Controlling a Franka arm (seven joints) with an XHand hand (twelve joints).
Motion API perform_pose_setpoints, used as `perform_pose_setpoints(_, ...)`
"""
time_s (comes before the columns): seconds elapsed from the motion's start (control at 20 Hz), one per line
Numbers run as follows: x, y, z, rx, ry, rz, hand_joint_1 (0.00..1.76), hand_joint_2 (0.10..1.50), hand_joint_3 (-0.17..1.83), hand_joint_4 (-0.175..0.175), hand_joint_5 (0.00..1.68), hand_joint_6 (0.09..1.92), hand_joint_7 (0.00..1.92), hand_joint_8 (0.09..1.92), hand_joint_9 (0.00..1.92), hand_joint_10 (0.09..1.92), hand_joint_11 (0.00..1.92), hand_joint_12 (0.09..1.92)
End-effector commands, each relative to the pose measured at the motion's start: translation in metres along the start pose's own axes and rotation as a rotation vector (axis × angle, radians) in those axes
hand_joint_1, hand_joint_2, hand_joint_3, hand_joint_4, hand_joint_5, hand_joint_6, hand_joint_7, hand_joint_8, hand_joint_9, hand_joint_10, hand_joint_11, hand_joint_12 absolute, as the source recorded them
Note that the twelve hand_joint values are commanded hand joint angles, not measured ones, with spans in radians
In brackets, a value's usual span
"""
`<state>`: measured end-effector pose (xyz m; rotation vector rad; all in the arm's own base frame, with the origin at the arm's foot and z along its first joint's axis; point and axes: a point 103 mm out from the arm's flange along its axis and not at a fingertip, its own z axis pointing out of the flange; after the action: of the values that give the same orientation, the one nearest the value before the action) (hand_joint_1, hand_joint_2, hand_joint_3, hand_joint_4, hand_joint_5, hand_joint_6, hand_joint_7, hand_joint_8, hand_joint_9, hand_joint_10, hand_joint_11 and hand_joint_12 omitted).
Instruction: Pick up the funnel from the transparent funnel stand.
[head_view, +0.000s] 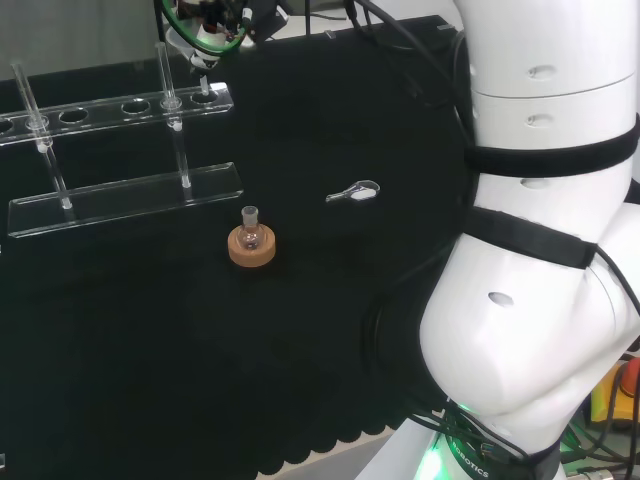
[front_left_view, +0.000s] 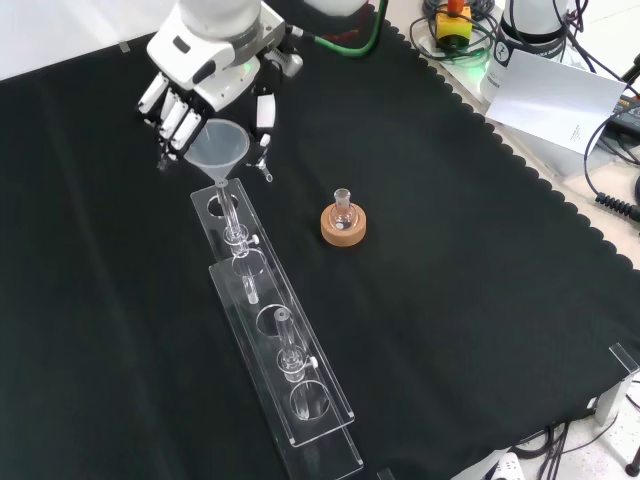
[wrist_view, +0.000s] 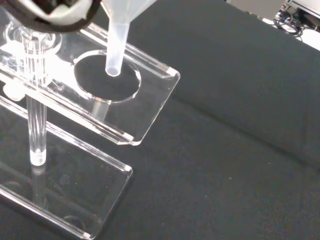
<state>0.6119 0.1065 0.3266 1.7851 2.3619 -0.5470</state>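
1. Black cloth (front_left_view: 450, 300) with a scalloped edge covers the bench; cables, a yellow box with a red button and a white sheet are seen past its far edge in the front view.
2. On the cloth, a clear funnel stand (front_left_view: 275, 350) of two long plates joined by posts is laid out; its upper plate is pierced by a row of round holes.
3. The funnel (front_left_view: 217, 147) is found at the stand's end nearest the arm. In the wrist view its stem (wrist_view: 116, 47) is seen with the tip just above the end hole (wrist_view: 106, 75), so it is judged to be lifted nearly clear, not seated.
4. The hand (front_left_view: 200, 85) is set at the funnel's cone, with fingers behind it and the thumb at its side. The fingers appear curled about the cone, so the funnel is judged to be held by them.
5. A straight lift is called for, since the stem could catch the hole's rim if tilted.
6. A small flask (front_left_view: 343, 212) is kept upright on a cork ring (front_left_view: 343, 228), well apart from the stand, and a small clear spoon-like piece (head_view: 355, 192) lies beyond it in the head view.
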Motion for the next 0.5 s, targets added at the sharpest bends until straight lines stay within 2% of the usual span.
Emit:
perform_pose_setpoints(0.05,-0.005,-0.032,-0.021,-0.009,-0.020,0.037,0.85,0.68,0.54,-0.051,0.58,0.12,0.68,0.83,0.89,0.65,0.42,1.30)
perform_pose_setpoints(0.5,-0.012,-0.088,-0.036,-0.018,-0.002,0.082,0.85,0.67,0.55,-0.050,0.58,0.13,0.68,0.83,0.88,0.65,0.42,1.30)
